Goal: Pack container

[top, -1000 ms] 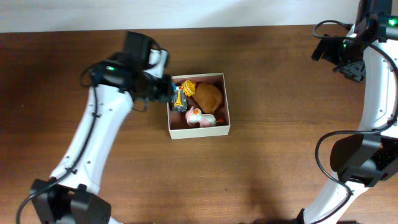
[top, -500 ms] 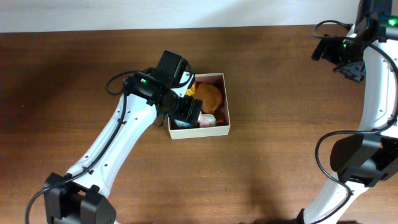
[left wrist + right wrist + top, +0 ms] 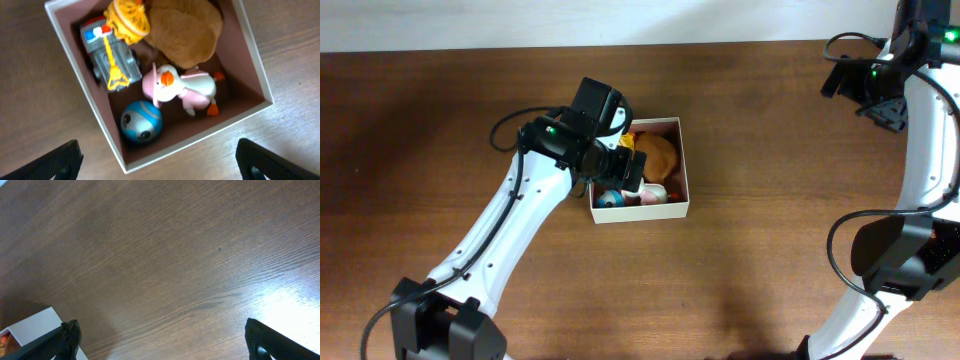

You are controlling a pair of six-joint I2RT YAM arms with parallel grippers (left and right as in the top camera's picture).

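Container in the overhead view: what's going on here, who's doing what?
The left gripper hangs open over the container, holding nothing. Inside lie a blue ball, a pink duck, a brown plush, a grey toy truck and a yellow tangle. The right gripper is open and empty too, well off to the container's right, over the bare table.

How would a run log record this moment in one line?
left gripper: open, above container | blue ball: in container | right gripper: open, over table
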